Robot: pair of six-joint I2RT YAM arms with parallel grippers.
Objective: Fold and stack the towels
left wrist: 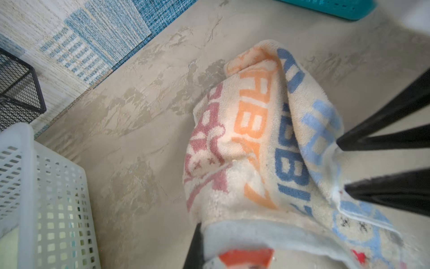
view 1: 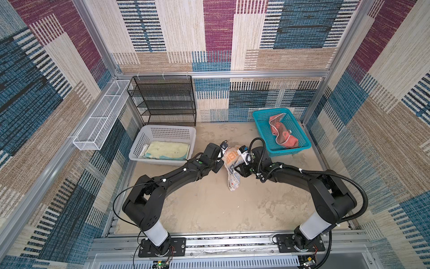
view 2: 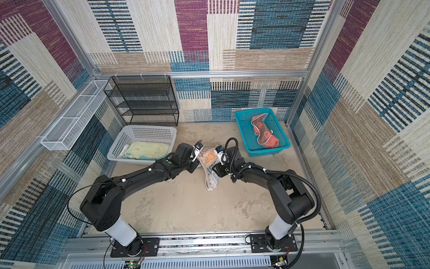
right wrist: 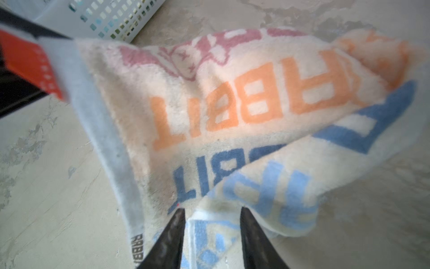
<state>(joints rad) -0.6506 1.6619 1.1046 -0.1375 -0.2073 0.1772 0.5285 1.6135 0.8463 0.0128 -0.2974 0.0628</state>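
A white lettered towel (view 1: 230, 160) (view 2: 208, 160) hangs bunched between my two grippers above the middle of the table, its lower end trailing down toward the table. My left gripper (view 1: 223, 158) (left wrist: 221, 253) is shut on the towel's pale blue hem. My right gripper (view 1: 237, 165) (right wrist: 213, 216) has its fingers (right wrist: 173, 235) apart, with a towel corner lying loose between them. A pale yellow towel (view 1: 166, 150) lies folded in the white basket (view 1: 162, 128). A coral-orange and brown towel (view 1: 282, 134) lies crumpled in the teal basket (view 1: 261, 130).
A black mesh shelf (view 1: 162, 100) stands against the back wall above the white basket. A white wire tray (view 1: 97, 116) is fixed along the left wall. The beige table top (view 1: 209, 209) shows in front of the arms.
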